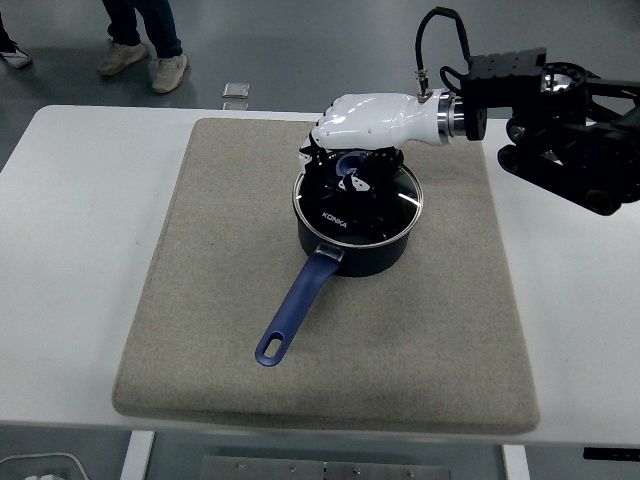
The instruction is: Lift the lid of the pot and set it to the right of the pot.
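A white table (70, 250) is seen spanning the width of the view, and most of its middle is covered by a grey-beige felt mat (200, 300) with rounded corners. The mat's near edge is laid close to the table's near edge. Beyond the table's far edge, a grey floor (330, 50) is visible. A small clear square object (237, 90) is seen on the floor. At the top left, a person's legs and light shoes (150, 62) are shown.

Glass pot lid (358, 203) sits flat on the dark blue pot (352, 245), directly under the right hand (352, 150); pot's handle points toward the near edge.
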You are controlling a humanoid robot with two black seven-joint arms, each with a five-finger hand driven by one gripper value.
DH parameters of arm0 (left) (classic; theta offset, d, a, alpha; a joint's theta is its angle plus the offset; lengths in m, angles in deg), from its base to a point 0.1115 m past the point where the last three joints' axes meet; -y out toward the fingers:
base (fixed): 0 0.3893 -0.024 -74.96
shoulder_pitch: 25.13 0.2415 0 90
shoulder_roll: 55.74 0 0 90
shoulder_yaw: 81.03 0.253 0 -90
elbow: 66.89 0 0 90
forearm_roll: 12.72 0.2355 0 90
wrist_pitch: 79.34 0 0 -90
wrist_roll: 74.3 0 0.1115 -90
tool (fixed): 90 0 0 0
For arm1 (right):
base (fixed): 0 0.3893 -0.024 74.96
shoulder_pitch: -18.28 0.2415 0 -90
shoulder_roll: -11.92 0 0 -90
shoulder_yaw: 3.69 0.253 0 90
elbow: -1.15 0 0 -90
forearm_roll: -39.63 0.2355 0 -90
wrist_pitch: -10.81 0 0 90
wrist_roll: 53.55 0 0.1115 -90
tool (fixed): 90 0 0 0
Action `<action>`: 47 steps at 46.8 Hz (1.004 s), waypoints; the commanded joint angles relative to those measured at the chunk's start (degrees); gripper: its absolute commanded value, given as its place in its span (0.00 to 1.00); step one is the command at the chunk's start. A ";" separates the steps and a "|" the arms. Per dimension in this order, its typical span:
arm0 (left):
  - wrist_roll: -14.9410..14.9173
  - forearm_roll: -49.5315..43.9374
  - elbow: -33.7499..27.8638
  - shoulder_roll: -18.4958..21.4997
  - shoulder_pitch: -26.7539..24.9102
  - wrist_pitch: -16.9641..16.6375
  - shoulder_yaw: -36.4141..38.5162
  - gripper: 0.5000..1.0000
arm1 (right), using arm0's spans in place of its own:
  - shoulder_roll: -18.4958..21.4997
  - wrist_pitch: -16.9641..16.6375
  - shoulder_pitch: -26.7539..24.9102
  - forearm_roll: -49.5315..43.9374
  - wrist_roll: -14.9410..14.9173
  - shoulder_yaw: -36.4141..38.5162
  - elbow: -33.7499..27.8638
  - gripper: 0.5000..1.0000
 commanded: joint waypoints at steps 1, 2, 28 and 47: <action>0.00 0.00 0.00 0.00 0.00 0.00 -0.06 1.00 | 0.04 -1.49 1.26 0.23 -0.01 0.11 0.00 0.47; 0.00 0.00 0.00 0.00 0.00 0.00 0.03 1.00 | 0.04 -1.58 1.44 0.23 -0.01 0.11 0.00 0.52; 0.00 0.00 0.00 0.00 0.00 0.00 -0.06 1.00 | -0.40 -1.67 1.79 -1.53 -0.01 -2.97 0.09 0.58; 0.00 0.00 0.00 0.00 0.00 0.00 0.03 1.00 | -1.10 -1.41 1.97 -3.03 -0.01 -4.55 0.00 0.58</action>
